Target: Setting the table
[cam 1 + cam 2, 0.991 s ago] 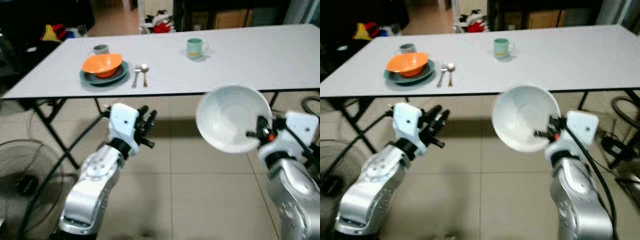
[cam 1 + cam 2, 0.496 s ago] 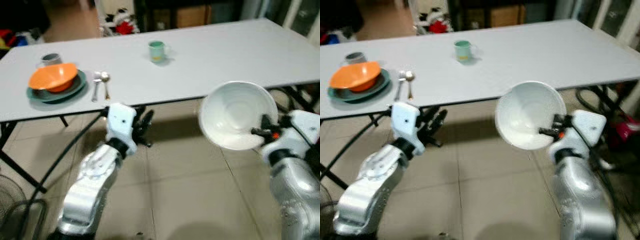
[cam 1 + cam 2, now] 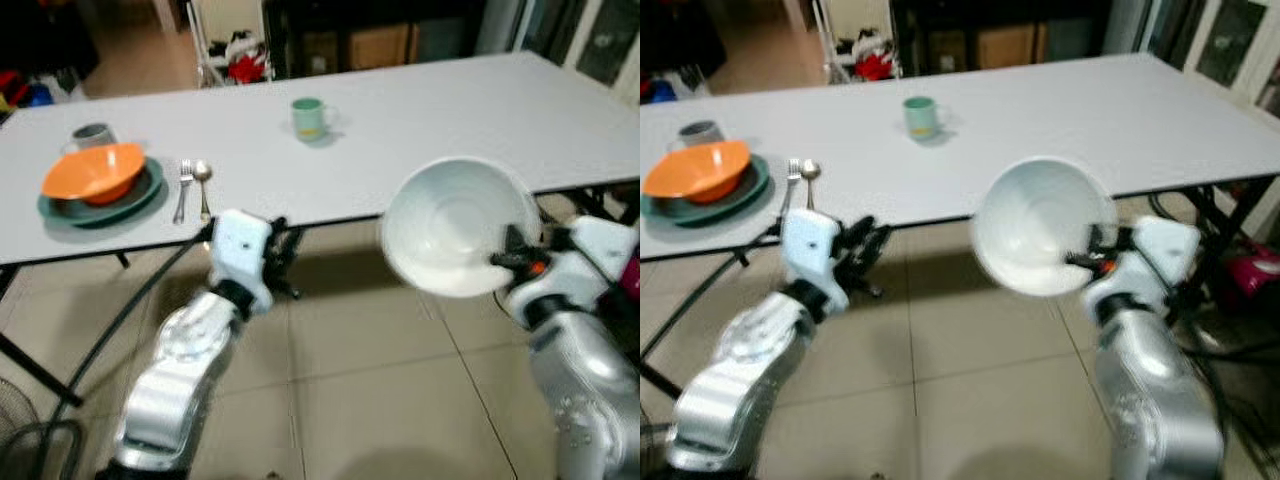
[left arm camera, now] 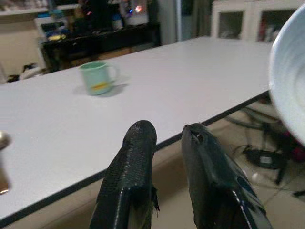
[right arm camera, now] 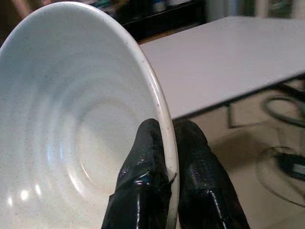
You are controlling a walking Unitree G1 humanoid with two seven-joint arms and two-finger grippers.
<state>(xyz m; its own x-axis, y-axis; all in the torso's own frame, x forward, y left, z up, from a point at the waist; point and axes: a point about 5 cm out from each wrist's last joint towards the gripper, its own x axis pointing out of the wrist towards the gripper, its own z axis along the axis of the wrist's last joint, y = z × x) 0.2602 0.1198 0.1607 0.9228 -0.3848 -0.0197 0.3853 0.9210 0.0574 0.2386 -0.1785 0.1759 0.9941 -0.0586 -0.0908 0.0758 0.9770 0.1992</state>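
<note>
The white bowl (image 3: 455,240) hangs tilted on edge in front of the table's near edge, its rim pinched by the right gripper (image 5: 164,157); it should be levelled and carried over that edge before being set down. It looks empty, as does the orange bowl (image 3: 92,172) on its dark plate (image 3: 60,210); the green mug's (image 3: 307,117) inside is hidden. The left gripper (image 4: 167,143), fingers nearly together, holds nothing.

home dining room: laid table (image 3: 430,110)

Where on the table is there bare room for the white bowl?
The table is bare right of the green mug, and along the near edge ahead of the white bowl in the right tool. It is crowded at the left: orange bowl, fork, spoon.
</note>
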